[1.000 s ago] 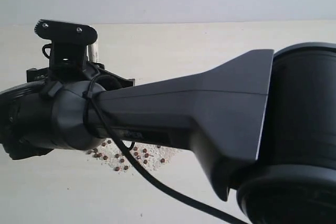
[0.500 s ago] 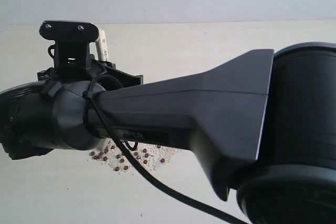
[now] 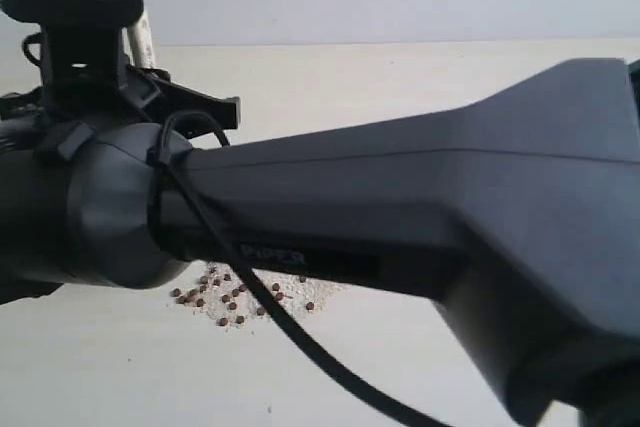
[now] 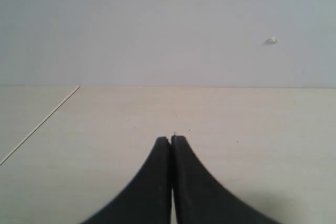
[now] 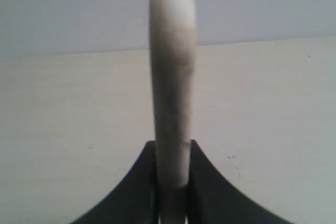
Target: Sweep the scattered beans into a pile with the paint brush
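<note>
In the right wrist view, the paint brush shows only as its pale wooden handle, standing up between the jaws of my right gripper, which is shut on it. Ferrule and bristles are hidden. A sliver of the handle shows behind the black wrist bracket in the exterior view. The beans, small reddish-brown pellets mixed with whitish crumbs, lie in a loose patch on the pale table just under my right arm. My left gripper is shut and empty over bare table.
My right arm fills most of the exterior view and hides the table behind it. A black cable hangs from the wrist across the beans. The grey wall stands at the table's far edge, with a seam line in the tabletop.
My right arm has swung left and looms larger in the exterior view, carrying the brush handle left and up. The beans have not moved.
</note>
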{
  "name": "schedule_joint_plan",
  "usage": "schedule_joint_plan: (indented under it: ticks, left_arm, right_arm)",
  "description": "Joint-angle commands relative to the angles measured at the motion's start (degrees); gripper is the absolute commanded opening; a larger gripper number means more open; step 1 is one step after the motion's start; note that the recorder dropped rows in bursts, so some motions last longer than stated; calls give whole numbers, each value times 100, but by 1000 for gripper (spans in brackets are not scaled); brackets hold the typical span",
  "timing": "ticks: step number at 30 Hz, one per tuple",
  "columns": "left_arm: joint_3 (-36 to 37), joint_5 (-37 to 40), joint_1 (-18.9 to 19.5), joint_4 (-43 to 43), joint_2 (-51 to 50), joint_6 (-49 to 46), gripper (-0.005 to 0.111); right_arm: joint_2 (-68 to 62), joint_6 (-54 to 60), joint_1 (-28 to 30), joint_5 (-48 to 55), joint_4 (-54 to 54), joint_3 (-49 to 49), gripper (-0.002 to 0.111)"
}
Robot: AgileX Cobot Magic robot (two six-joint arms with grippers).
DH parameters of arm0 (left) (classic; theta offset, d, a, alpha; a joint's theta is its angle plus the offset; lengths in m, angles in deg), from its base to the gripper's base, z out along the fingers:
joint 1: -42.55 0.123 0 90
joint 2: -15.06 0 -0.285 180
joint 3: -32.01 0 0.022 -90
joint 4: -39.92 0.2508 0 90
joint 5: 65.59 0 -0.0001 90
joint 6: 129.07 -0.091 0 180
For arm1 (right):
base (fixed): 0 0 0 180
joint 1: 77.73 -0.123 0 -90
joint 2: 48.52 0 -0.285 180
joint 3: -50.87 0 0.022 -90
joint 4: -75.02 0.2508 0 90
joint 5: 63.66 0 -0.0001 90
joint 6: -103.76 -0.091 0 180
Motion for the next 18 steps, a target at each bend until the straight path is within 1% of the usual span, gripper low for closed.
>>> schedule_joint_plan:
  ticks: [1, 2, 6, 9, 12, 14, 18]
  left_arm:
    - [-5, 9, -20, -42, 31, 30, 0]
    - [-5, 9, -20, -42, 31, 30, 0]
    - [-5, 9, -20, -42, 31, 30, 0]
    - [-5, 9, -20, -42, 31, 30, 0]
    - [-5, 9, -20, -42, 31, 30, 0]
    - [-5, 9, -20, -42, 31, 30, 0]
    - [-5, 9, -20, -42, 31, 30, 0]
  right_arm:
    - [121, 460, -259, -184, -378, 35, 0]
    - [121, 456, -337, -309, -448, 125, 0]
    - [121, -223, -606, -479, -950, 621, 0]
    - [121, -902, -687, -588, -1374, 1094, 0]
    - [121, -1548, -674, -1068, -1508, 1469, 0]
    - [121, -1548, -661, -1109, -1452, 1601, 0]
    - [162, -1467, -661, -594, -1171, 1829, 0]
